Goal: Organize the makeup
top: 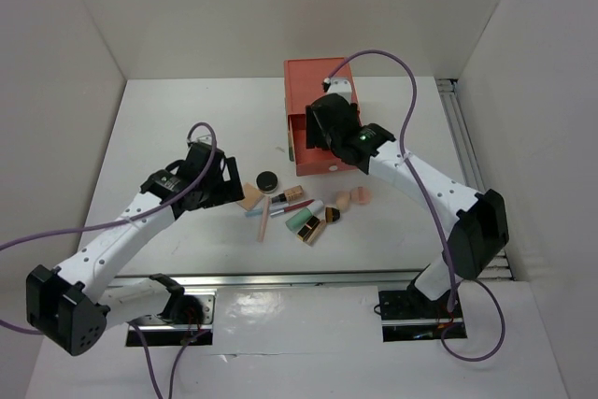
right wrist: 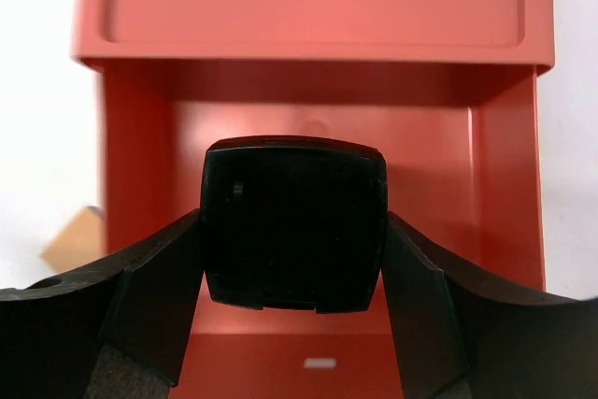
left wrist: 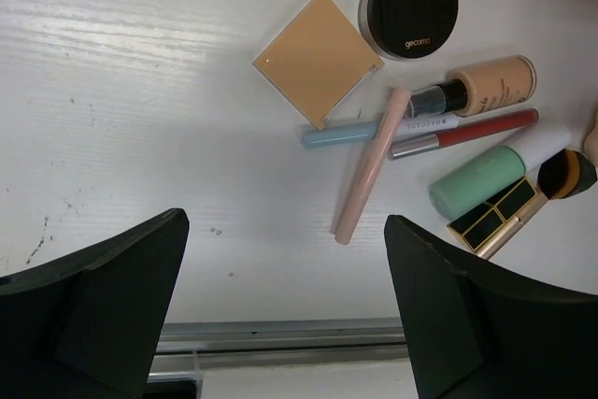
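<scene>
My right gripper [right wrist: 292,242] is shut on a square black compact [right wrist: 292,217] and holds it over the pulled-out coral drawer [right wrist: 140,137]; in the top view it [top: 324,135] hovers above that drawer. My left gripper [left wrist: 285,277] is open and empty above bare table, just left of the makeup pile [top: 224,189]. In its view lie a tan compact [left wrist: 318,58], black jar [left wrist: 408,7], foundation bottle [left wrist: 486,84], blue pencil [left wrist: 338,133], pink pencil [left wrist: 369,167], red pencil [left wrist: 467,131], mint tube [left wrist: 481,179], black-gold lipstick [left wrist: 495,215] and brush [left wrist: 565,175].
The coral drawer box [top: 313,81] stands at the back centre with its drawer open toward me. Two peach sponges [top: 352,198] lie right of the pile. A metal rail [top: 280,279] runs along the near table edge. White walls enclose the table.
</scene>
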`<state>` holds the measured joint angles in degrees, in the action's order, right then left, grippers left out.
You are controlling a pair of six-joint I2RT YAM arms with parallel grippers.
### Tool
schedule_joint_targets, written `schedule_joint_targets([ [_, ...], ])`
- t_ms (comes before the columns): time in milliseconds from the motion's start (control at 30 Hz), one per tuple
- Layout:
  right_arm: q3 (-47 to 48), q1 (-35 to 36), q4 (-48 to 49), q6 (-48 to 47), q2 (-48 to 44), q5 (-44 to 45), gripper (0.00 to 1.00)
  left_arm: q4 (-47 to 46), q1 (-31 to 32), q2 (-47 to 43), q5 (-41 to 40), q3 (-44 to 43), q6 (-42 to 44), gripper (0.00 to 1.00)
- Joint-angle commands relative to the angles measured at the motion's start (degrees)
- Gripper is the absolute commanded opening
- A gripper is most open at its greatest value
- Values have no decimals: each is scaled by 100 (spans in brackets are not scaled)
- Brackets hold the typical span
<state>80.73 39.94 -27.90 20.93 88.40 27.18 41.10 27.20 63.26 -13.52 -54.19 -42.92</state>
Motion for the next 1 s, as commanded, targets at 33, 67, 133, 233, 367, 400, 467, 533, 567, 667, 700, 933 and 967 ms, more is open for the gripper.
schedule_joint_targets([
  [33,250,-250,-146,-98,54,-64,48,-374,13,247,209,-241,257,100],
  [67,250,-250,-224,-98,115,-64,51,-375,13,309,209,-241,257,100],
  [133,250,-321,-330,-37,116,-116,66,-506,13,484,288,-241,318,100],
  [233,250,-321,-383,-36,116,-116,84,-507,13,712,341,-241,380,100],
  [367,250,-321,-383,-36,-77,-230,94,-629,13,872,341,-189,504,100],
  [400,250,-373,-435,-36,-77,-231,95,-630,13,933,341,-188,504,100],
  [467,250,-373,-436,-88,-148,-301,98,-778,13,995,394,-136,705,100],
  [533,303,-373,-436,-89,-296,-301,99,-1006,13,1135,568,-135,854,100],
  [567,303,-373,-488,-89,-297,-301,99,-1129,13,1196,622,-135,959,100],
  [667,417,-373,-541,-89,-551,-494,99,-1664,13,1478,1043,-311,1741,100],
  [700,417,-373,-593,-141,-726,-564,99,-1736,13,1557,1096,-389,2056,100],
  [933,216,-373,-383,-194,-1728,-617,99,-2361,13,2356,1247,-723,2332,100],
  [967,215,-373,-383,-194,-1808,-617,99,-2292,13,2522,1133,-959,2262,100],
])
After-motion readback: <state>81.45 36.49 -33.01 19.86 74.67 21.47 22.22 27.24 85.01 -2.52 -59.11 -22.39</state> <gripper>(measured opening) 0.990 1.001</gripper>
